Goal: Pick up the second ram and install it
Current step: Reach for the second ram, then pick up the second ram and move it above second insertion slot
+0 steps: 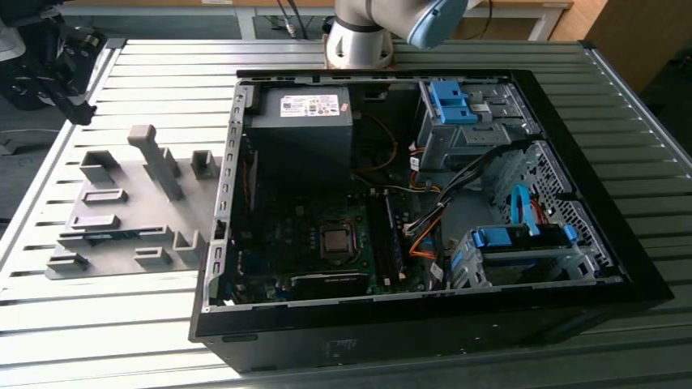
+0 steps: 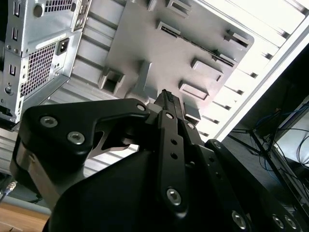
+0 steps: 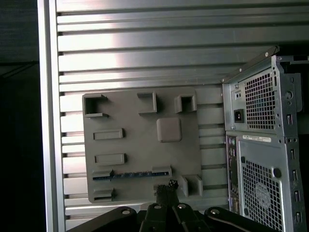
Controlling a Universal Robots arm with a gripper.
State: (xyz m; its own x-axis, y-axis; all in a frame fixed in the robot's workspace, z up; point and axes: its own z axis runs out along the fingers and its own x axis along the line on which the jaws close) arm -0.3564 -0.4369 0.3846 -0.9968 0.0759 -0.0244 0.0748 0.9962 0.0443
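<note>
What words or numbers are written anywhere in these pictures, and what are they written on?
No text here can be read.
On the power supply box, exterior view: a white sticker, print too small to read.
On the back of the computer case, first wrist view: a pale strip label, too blurred to read.
On the second ram in the grey holder tray: no readable print.

The holder [image 3: 140, 145] looks matt plastic, the ribbed table [image 3: 145, 53] shiny metal.
</note>
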